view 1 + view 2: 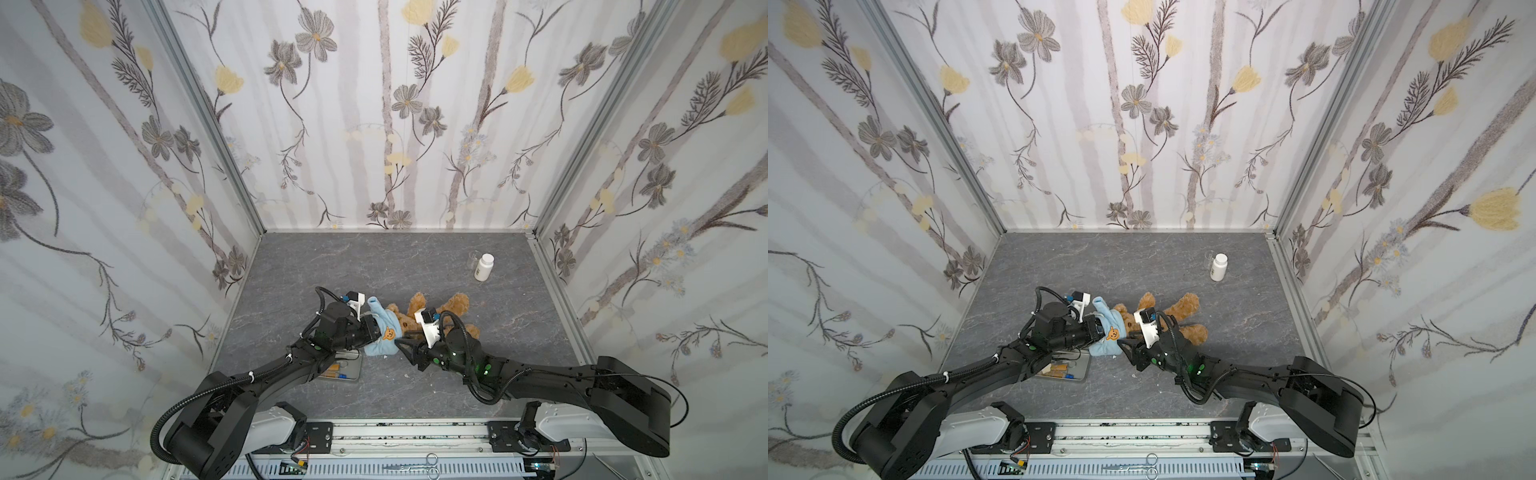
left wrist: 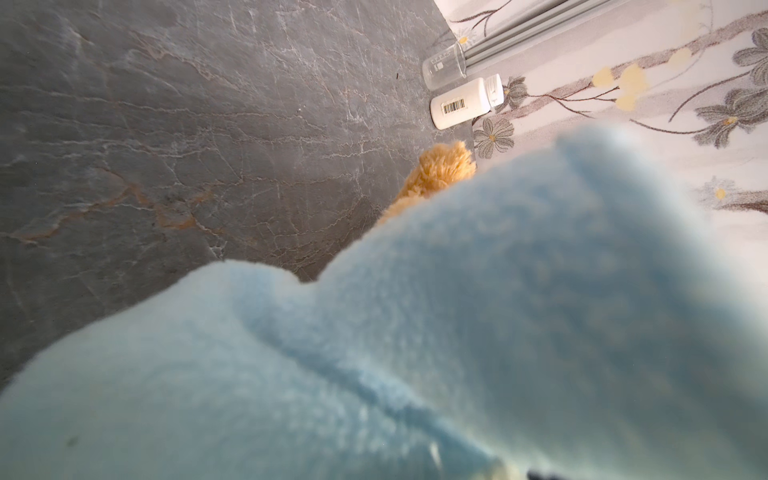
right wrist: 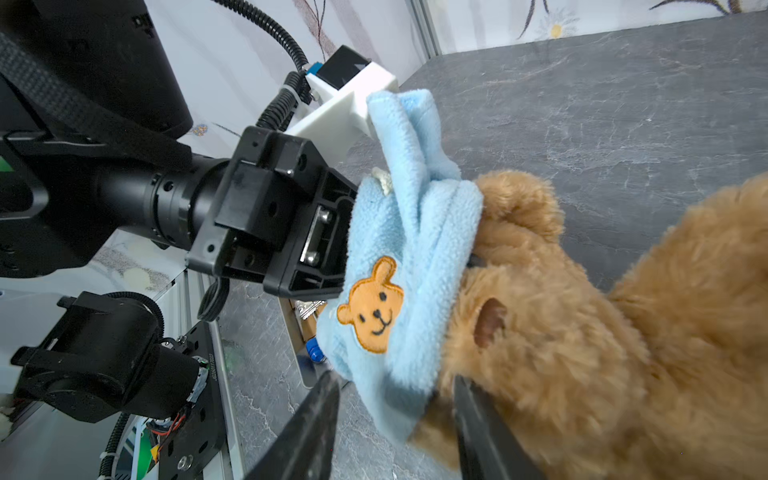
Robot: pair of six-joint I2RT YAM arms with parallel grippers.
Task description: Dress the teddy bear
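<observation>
one light blue shirt (image 3: pixel 415 257) caps the teddy bear (image 3: pixel 582 353) — left gripper (image 1: pixel 373 329) clamps it, right gripper (image 3: pixel 392 378) stands open-jawed.

Far table (image 1: pixel 374 266) open; bottle (image 1: pixel 483 266), beaker (image 1: pixel 472 257) back right

Your left arm (image 1: pixel 286 365) reaches in low toward the head end of the teddy bear (image 3: pixel 582 353). Your left gripper (image 3: pixel 347 249) is clamped, its fingers buried in the light blue shirt (image 3: pixel 415 232). Your right arm (image 1: pixel 540 374) lies alongside the bear's body. On your right gripper (image 3: pixel 392 386) the jaws stand apart, straddling the bear's head and the shirt's hem.
</observation>
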